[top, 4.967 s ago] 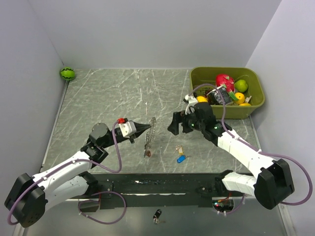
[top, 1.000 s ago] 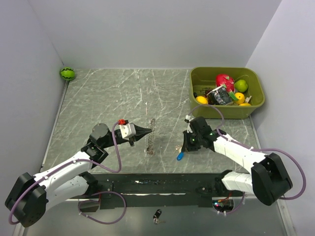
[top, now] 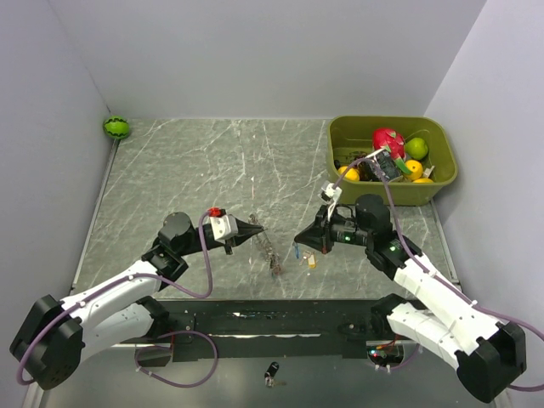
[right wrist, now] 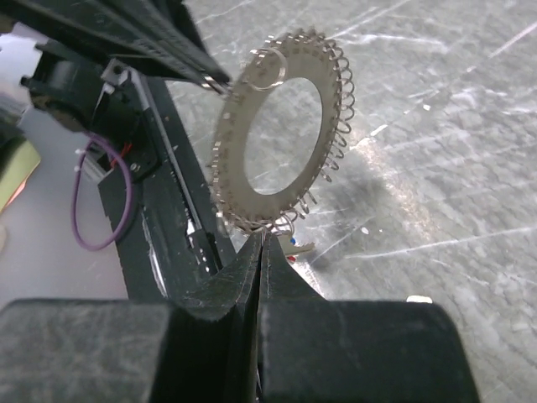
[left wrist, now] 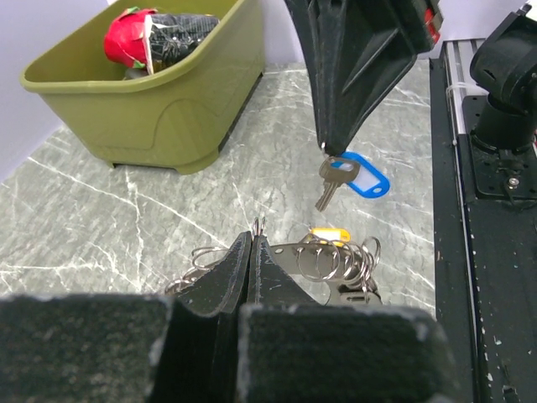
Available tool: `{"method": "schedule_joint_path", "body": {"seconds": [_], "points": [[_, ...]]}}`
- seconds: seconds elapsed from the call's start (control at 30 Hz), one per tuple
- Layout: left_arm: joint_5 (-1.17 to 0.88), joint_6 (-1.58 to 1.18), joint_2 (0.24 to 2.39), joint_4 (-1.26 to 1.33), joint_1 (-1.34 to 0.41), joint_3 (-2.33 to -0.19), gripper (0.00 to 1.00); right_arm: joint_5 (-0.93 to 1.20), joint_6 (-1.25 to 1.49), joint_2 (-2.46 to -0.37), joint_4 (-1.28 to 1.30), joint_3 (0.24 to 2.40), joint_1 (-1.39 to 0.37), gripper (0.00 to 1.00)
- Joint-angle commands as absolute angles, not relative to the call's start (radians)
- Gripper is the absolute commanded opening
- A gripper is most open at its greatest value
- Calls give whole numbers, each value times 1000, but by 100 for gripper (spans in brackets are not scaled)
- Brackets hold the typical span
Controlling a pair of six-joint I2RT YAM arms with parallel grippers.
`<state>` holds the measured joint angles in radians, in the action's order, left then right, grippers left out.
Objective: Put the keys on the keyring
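1. Two grippers, both pressed together: the left gripper (top: 257, 228) pinches the keyring (right wrist: 228, 168) by its toothed rim, and the right gripper (top: 299, 239) pinches a blue-headed key (left wrist: 340, 174).
2. Keyring: roughly upright between the arms, its flat face towards the right gripper.
3. Blue-headed key: hangs shank-down, just right of the ring; the right arm is nearer.
4. Tan key (top: 312, 261): on the table, below the right gripper.

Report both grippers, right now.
Left gripper: shut, pinching the keyring at its edge.
Right gripper: shut, with a blue-tagged key dangling from its tips.
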<state>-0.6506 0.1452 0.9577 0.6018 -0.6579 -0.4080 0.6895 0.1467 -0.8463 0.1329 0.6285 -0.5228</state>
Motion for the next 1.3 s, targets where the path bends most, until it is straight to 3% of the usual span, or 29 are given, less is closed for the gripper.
{"method": "schedule_joint_path", "body": {"seconds": [0.0, 0.27, 0.47, 0.77, 1.13, 1.27], "points": [[-689, 166, 957, 676, -655, -453, 1, 791, 86, -796, 51, 631, -515, 0], [-802, 176, 960, 724, -655, -446, 1, 1104, 28, -791, -31, 640, -503, 0], [-856, 156, 965, 740, -655, -451, 1, 1180, 41, -831, -28, 657, -468, 0], [-856, 153, 971, 724, -655, -466, 1, 1083, 8, -830, 40, 692, -448, 0], [-795, 109, 1038, 701, -657, -525, 1, 816, 14, -794, 29, 669, -442, 0], [-736, 75, 1106, 577, -658, -597, 1, 810, 9, -830, 32, 684, -440, 0]]}}
